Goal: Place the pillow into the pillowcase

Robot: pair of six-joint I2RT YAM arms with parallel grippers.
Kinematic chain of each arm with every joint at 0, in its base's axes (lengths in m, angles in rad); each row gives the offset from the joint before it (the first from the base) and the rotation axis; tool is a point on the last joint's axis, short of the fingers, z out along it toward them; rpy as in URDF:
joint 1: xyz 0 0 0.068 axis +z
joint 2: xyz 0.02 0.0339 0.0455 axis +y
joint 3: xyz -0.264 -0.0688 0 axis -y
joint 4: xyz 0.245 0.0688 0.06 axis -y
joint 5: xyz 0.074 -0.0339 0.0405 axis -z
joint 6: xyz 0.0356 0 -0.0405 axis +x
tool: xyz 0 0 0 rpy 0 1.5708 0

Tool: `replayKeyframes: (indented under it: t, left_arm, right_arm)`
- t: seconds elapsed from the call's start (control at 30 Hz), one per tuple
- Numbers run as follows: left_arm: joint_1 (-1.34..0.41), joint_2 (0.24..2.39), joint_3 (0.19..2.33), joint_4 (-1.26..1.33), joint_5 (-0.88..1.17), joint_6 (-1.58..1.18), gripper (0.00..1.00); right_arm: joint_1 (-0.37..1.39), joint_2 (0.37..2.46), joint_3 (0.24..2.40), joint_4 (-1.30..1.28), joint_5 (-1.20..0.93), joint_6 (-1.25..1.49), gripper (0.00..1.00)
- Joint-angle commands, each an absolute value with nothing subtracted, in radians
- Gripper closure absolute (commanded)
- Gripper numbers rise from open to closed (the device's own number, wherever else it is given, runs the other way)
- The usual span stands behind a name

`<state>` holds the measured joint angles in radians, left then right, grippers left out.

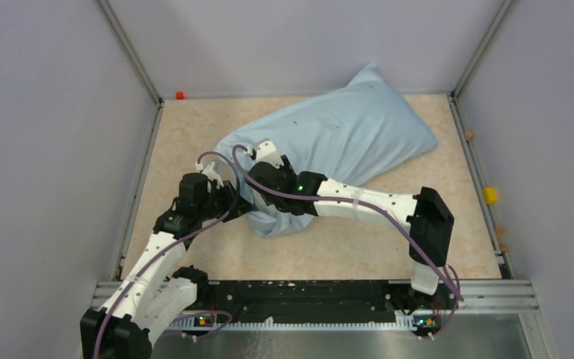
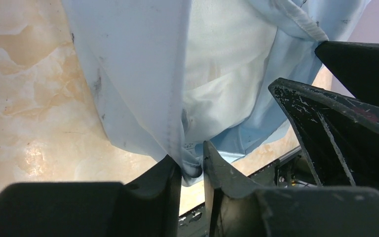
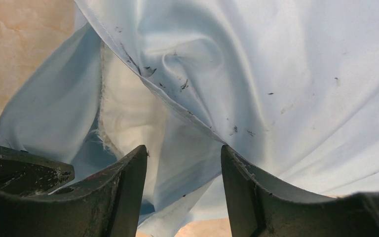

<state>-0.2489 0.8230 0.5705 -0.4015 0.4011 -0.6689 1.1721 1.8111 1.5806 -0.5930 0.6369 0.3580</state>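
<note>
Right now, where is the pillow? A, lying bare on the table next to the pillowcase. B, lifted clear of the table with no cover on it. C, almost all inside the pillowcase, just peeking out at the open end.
C: the pillowcase lies stuffed plump on the table, and the off-white pillow shows only inside its open end.

No legible text, label, brand or number anywhere, tiny marks at the pillowcase (image 2: pixel 128 74) hem unreadable
</note>
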Motion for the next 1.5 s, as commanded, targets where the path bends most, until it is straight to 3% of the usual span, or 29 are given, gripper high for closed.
replayKeyframes:
  t: [0.0,0.1,0.43,0.73,0.97,1.13,1.27,1.33,1.37,1.4,1.47]
  left_arm:
    - [-0.252,0.844,0.597,-0.333,0.435,-0.643,0.69]
    - [-0.252,0.865,0.595,-0.295,0.444,-0.646,0.54]
    - [-0.252,0.830,0.672,-0.411,0.301,-0.609,0.36]
    - [-0.252,0.796,0.690,-0.450,0.139,-0.599,0.35]
    - [-0.252,0.849,0.697,-0.411,0.154,-0.572,0.45]
    - [-0.252,0.882,0.701,-0.361,0.230,-0.572,0.60]
    - [-0.252,0.927,0.712,-0.312,0.352,-0.577,0.87]
    - [-0.253,0.931,0.721,-0.288,0.396,-0.592,1.00]
    - [-0.253,0.923,0.717,-0.263,0.415,-0.608,1.00]
    - [-0.253,0.914,0.710,-0.222,0.438,-0.631,1.00]
    - [-0.253,0.912,0.673,-0.105,0.500,-0.710,1.00]
  right_arm:
    - [1.186,1.800,1.633,-0.610,0.690,0.347,0.44]
    - [1.187,1.797,1.621,-0.601,0.689,0.351,0.44]
    - [1.186,1.749,1.580,-0.580,0.699,0.360,0.45]
    - [1.186,1.708,1.566,-0.546,0.667,0.359,0.47]
    - [1.186,1.697,1.556,-0.534,0.639,0.348,0.50]
    - [1.186,1.756,1.582,-0.549,0.594,0.347,0.51]
    - [1.182,1.795,1.588,-0.552,0.596,0.355,0.64]
    - [1.181,1.799,1.602,-0.568,0.613,0.362,0.84]
    - [1.181,1.791,1.609,-0.571,0.615,0.362,0.95]
    - [1.180,1.780,1.619,-0.568,0.613,0.362,1.00]
    - [1.183,1.743,1.632,-0.550,0.593,0.364,1.00]
